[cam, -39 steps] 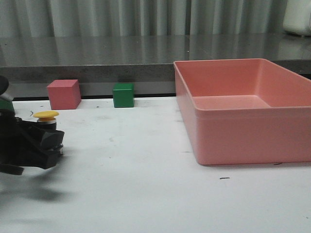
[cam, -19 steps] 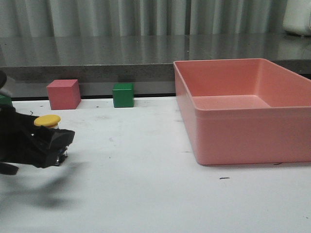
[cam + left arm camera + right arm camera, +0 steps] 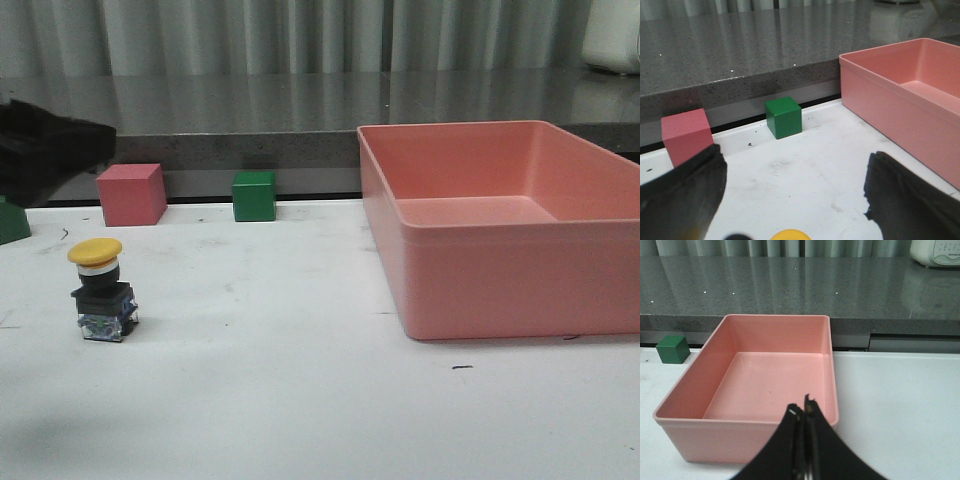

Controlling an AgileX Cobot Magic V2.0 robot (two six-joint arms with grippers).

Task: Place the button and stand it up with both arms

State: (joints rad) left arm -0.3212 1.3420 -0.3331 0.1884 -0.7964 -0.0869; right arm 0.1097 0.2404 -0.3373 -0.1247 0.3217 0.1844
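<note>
The button (image 3: 101, 290) stands upright on the white table at the left, yellow cap on top, black body and bluish base below. Nothing touches it. My left gripper (image 3: 795, 195) is open, its two black fingers (image 3: 685, 195) wide apart above the button; only the yellow cap's edge (image 3: 790, 235) shows in the left wrist view. In the front view the left arm is a dark blur (image 3: 45, 150) at the far left, raised above the table. My right gripper (image 3: 804, 412) is shut and empty, over the near rim of the pink bin; it is out of the front view.
A large pink bin (image 3: 500, 290) stands at the right, also in the right wrist view (image 3: 747, 432). A pink cube (image 3: 131, 194) and a green cube (image 3: 254, 196) sit by the back edge. Another green block (image 3: 12, 220) lies at the far left.
My left gripper has let go of the button and risen up and back to the left. The button now stands alone on the table.
</note>
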